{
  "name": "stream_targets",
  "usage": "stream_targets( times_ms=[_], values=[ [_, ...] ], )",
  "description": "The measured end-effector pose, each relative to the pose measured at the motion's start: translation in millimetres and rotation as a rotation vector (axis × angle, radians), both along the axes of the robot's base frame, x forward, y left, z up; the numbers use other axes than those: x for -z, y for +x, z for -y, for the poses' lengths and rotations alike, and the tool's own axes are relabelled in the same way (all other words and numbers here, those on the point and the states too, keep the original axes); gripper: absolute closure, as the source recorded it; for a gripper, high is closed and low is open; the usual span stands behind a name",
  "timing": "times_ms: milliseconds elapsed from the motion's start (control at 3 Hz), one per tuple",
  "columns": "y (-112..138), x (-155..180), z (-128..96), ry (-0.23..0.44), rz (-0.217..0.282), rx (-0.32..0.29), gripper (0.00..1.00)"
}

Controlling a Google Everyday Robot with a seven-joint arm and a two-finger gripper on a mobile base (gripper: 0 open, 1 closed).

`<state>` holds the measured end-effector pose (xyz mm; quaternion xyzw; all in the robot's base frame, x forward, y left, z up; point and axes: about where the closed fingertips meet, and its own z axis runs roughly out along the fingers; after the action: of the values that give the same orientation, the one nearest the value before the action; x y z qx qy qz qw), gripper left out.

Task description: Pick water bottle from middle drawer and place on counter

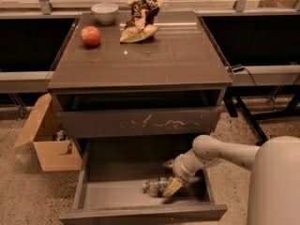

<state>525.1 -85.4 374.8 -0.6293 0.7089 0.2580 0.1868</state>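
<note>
The water bottle [154, 185] lies on its side on the floor of the open middle drawer [112, 193], near the drawer's front. My gripper [170, 176] reaches down into the drawer from the right. Its fingers are open, with one tan fingertip [168, 163] behind the bottle and the other touching or just beside the bottle's right end. The bottle's right end is partly hidden by that finger. The counter [154, 60] is the glossy brown top above.
On the counter stand a red apple [91, 35], a white bowl [104, 12] and a crumpled snack bag [139, 18]. The drawer with pale scratches [140, 122] overhangs the open drawer. An open cardboard box [47, 142] sits on the floor at left.
</note>
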Motion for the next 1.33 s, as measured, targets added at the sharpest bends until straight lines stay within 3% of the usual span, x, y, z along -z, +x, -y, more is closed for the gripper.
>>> stream_targets(
  times_ms=[333,667,1000,1333],
  values=[
    [0.8,12.6,2.2,0.023,-0.026,0.013,0.46],
    [3.1,-7.7,8.8,0.08,0.017,0.036,0.77],
    [1.0,-70.4,17.1,0.159,0.144,0.035,0.99],
    [-12.9,-147.1,29.2,0.201,0.28,0.012,1.0]
  ],
)
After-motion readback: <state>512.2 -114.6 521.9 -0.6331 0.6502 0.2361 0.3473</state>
